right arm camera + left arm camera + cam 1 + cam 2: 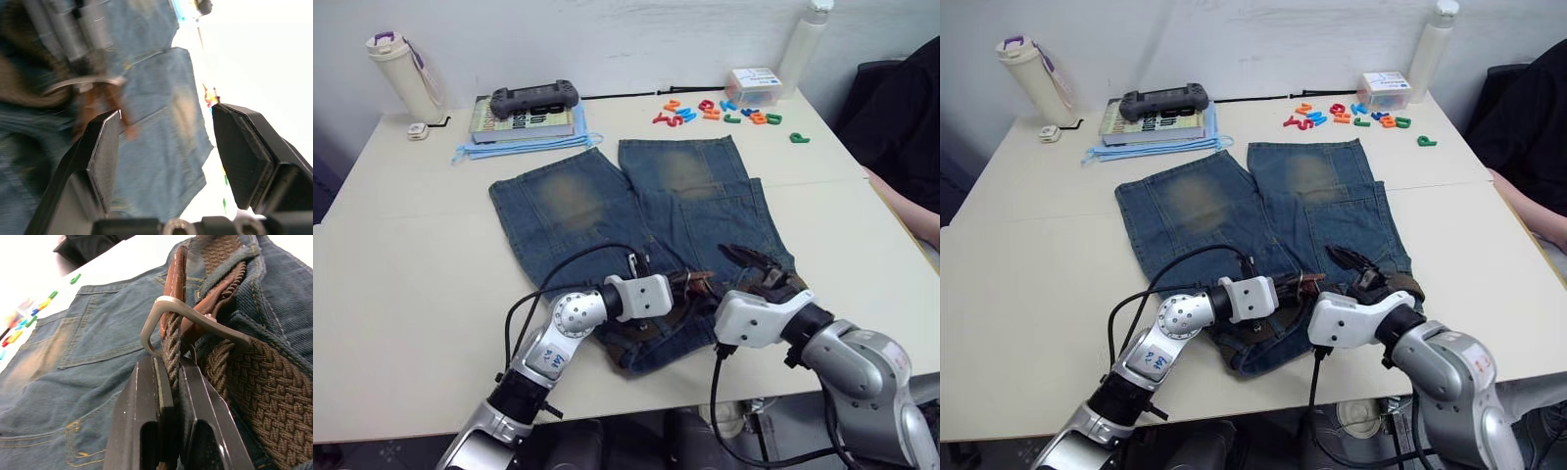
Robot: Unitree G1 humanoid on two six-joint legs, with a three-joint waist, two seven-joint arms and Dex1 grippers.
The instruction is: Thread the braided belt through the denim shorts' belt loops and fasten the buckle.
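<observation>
Belt-threading, shorts' waistband at near table edge.
We log: denim shorts (636,211) flat mid-table, legs pointing far; braided belt (254,377) on near waistband. L gripper (168,396) clamps belt strand just beside buckle (195,320); R gripper (166,147) spread wide, empty, just right of it.

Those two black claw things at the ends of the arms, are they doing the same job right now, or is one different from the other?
They differ. The left tool is shut on the braided belt, pinching the woven strap just below the silver buckle; the right tool is open and holds nothing. The left one touches the belt, the right hangs free above the denim shorts. Both work at the waistband.
</observation>
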